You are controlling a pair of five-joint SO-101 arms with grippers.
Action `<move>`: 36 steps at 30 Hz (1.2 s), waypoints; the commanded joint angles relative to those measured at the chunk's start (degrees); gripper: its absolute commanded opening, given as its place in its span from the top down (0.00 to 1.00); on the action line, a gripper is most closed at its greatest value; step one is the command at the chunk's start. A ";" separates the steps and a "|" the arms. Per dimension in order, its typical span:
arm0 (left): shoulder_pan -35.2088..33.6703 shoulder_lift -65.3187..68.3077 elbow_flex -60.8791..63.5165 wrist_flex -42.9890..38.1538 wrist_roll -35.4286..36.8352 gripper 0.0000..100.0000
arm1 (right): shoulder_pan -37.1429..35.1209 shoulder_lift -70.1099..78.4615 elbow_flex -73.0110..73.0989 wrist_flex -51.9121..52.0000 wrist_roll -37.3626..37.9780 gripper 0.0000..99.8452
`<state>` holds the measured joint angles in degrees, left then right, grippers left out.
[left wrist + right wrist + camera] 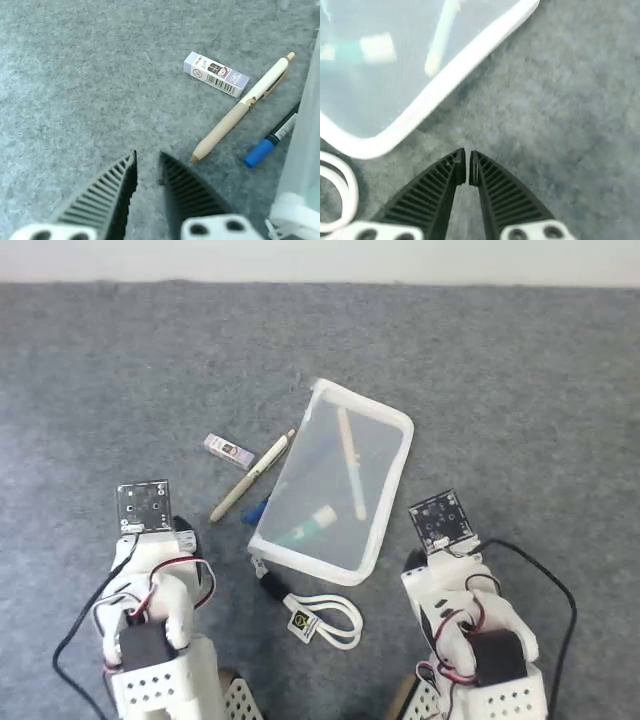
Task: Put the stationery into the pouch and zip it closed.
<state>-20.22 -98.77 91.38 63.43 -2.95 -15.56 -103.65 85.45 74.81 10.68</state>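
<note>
High view: one pouch [385, 475] is seen, with one pen [252, 477], one box [228, 449] and one marker [258, 512] beside it. Left pincer [147, 156] is seen slightly spread, right pincer [467, 152] pressed together.

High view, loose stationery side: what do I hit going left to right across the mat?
small printed box → cream pen → mesh pouch
</note>
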 commanded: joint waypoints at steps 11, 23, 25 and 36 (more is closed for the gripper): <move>-0.53 -0.79 -3.74 -1.58 -4.57 0.99 | 0.40 -0.22 -14.68 -8.40 14.51 0.98; -2.20 -0.79 -4.00 -1.58 -4.84 0.99 | -8.84 6.64 -24.53 -8.31 15.74 0.98; -5.71 -0.79 -4.79 -2.02 -4.66 0.99 | -10.68 12.00 -26.46 -8.40 15.74 0.98; -15.38 -0.79 -5.41 -6.33 -1.58 0.99 | -30.99 34.95 -35.08 -10.59 13.36 0.98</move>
<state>-35.16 -98.77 89.63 58.95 -5.49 -42.29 -73.23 54.86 66.46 25.54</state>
